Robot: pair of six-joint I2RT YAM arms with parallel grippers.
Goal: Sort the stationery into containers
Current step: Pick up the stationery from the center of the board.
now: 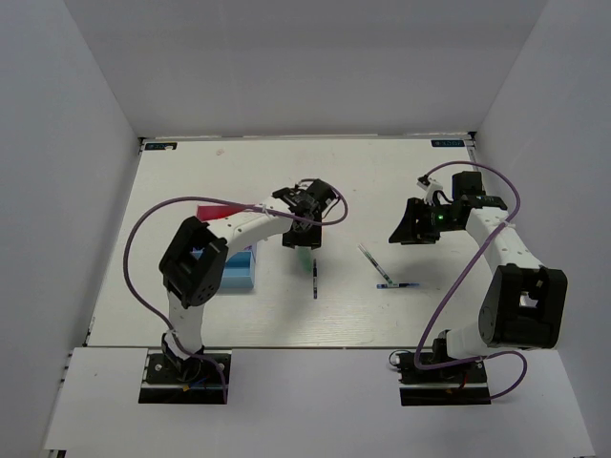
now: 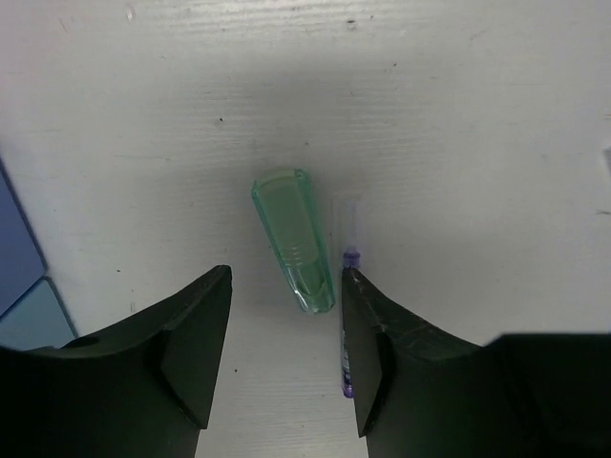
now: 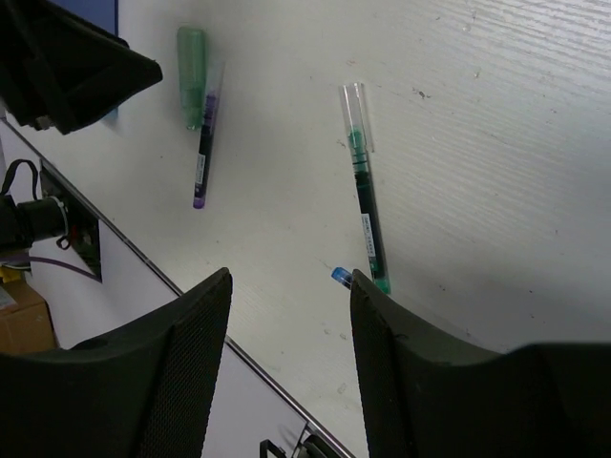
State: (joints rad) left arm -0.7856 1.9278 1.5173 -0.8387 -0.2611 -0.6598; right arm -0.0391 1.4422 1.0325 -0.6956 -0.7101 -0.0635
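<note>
Top external view. Item list, white table point(image 1: 449, 181) boxed in by white walls at the far, left and right sides.

1. Left gripper point(image 1: 304, 237): mid-table, pointing down. In the left wrist view its fingers point(image 2: 191, 353) stand apart with bare table on both sides of what lies between them; nothing is gripped.
2. Green highlighter point(image 2: 294, 239): translucent, flat on the table, its near end lying in the gap between the left fingertips, touching neither.
3. Purple pen point(image 2: 347, 329): flat, just beside the highlighter, partly hidden by one finger.
4. Right gripper point(image 1: 406, 229): right half of the table, well apart from the left one. Right wrist view shows its jaws wide, with nothing between them.
5. Green pen point(image 3: 366, 191): clear cap, flat, ahead of the right gripper, its near end by one fingertip.
6. Blue-tipped pen point(image 3: 341, 276): only its end shows beside the same finger.
7. Magenta tray point(image 1: 215, 210): left side, partly behind the left arm.
8. Light blue tray point(image 1: 241, 269): near the left arm's elbow; a dark blue tray point(image 2: 11, 239) adjoins it.

Open room: the far strip and the table's left near corner lie bare. The table's near edge runs just in front of the arm bases.
</note>
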